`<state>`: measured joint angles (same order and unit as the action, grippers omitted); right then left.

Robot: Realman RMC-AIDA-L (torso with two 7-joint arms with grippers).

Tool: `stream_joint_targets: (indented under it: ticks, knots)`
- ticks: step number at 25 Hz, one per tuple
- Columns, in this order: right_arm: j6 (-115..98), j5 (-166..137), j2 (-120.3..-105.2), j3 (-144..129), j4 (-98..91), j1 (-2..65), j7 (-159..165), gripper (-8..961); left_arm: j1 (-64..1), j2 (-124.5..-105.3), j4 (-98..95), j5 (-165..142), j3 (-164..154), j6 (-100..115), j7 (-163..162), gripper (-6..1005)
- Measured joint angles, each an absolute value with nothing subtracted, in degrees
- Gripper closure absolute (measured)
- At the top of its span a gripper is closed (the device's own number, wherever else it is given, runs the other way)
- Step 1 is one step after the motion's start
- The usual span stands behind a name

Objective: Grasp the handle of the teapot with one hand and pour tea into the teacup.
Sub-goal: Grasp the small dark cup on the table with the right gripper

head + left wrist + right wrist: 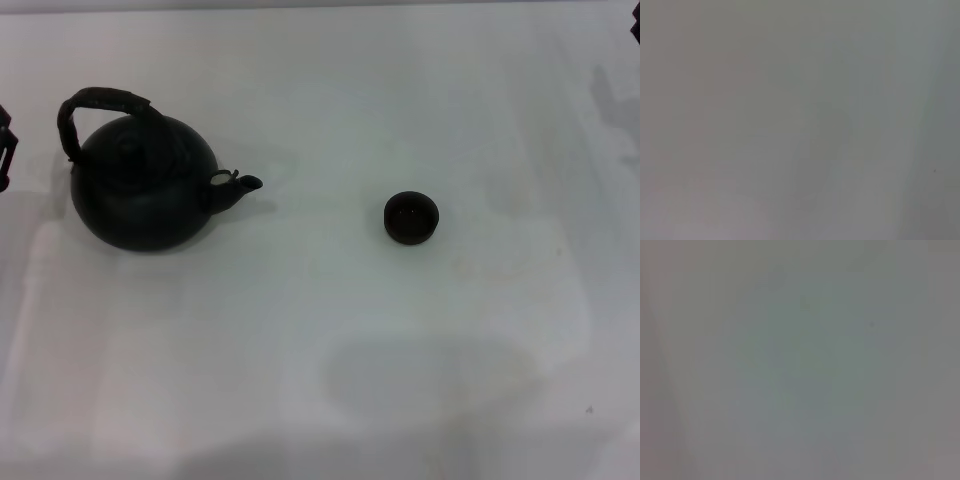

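A large round matte black teapot stands on the white table at the left of the head view, its short spout pointing right. Its dark rough arched handle loops over the knobbed lid. A tiny dark handleless teacup stands to the right of the pot, well apart from it. My left gripper shows only as a dark sliver at the left edge, just left of the teapot. My right gripper is a dark speck at the top right corner. Both wrist views show only blank grey table surface.
The white table fills the view. A soft shadow lies on it near the front centre. Nothing else stands on it.
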<state>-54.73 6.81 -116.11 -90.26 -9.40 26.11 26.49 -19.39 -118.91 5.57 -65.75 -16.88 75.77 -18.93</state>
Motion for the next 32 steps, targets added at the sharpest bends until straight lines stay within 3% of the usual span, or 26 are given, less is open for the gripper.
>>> stream_joint_targets:
  ticks: [24, 29, 32]
  knots:
    - [-54.95, 7.31, -115.97, -91.51, -9.68, 26.55, 30.71, 282, -18.89, -118.99, 4.31, -65.74, -16.88, 75.94, -19.21, 361]
    - [-52.92, 6.51, -113.99, -97.7, -11.58, 28.05, 38.23, 283, -18.9, -119.0, 4.35, -65.74, -16.78, 75.98, -19.23, 362]
    - [-52.07, 1.29, -110.79, -101.38, -13.39, 29.42, 48.37, 284, -18.9, -119.0, 4.29, -65.74, -16.81, 75.98, -19.24, 362]
